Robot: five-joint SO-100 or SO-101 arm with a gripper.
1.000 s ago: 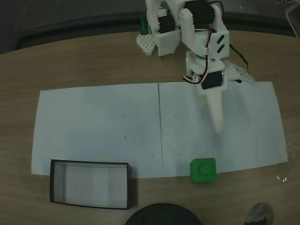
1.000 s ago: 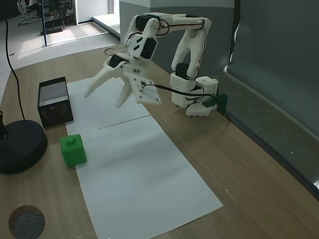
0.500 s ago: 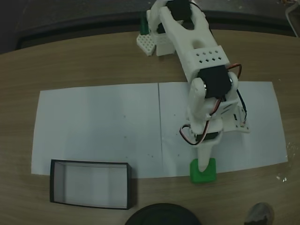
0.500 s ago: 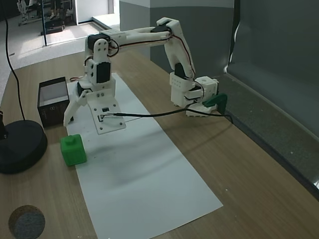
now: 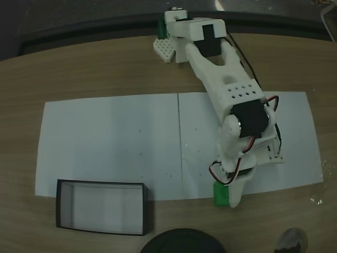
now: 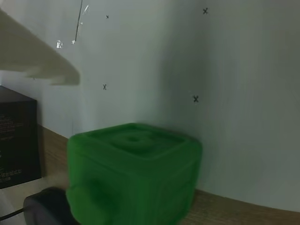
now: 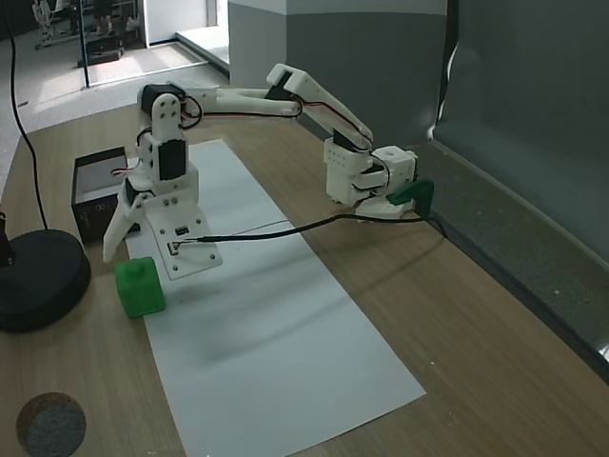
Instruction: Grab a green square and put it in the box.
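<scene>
In your top-down fixed view, the box [image 5: 101, 206] sits at the lower left on the wooden worktop [image 5: 105, 68], its far wall just at the front edge of the white paper sheet [image 5: 110, 142]; its long axis runs left to right and its pale floor holds nothing. Right of it, at the bottom edge, you see part of a round black disc [image 5: 181, 241]. Further right, the green square [image 5: 221, 194] lies at the paper's front edge, partly on paper and partly on wood, with the white arm [image 5: 231, 100] reaching down over it and covering most of its top. The gripper [image 5: 234, 196] is right at the block.

In your side fixed view, left to right: the black disc [image 7: 38, 281], then the box [image 7: 103, 195] behind it, empty, then the green square [image 7: 140, 288] standing upright with its raised round mark facing up. It is roughly cubic, so no long axis shows. The gripper [image 7: 128, 249] hangs just above and behind the block with its fingers [image 7: 116, 231] spread apart, not touching it as far as you can tell.

In your wrist view, one pale finger [image 6: 37, 58] enters from the upper left, the box's dark wall [image 6: 16, 136] is at the left edge, and the green square [image 6: 133, 173] fills the lower middle, top mark up, unheld
</scene>
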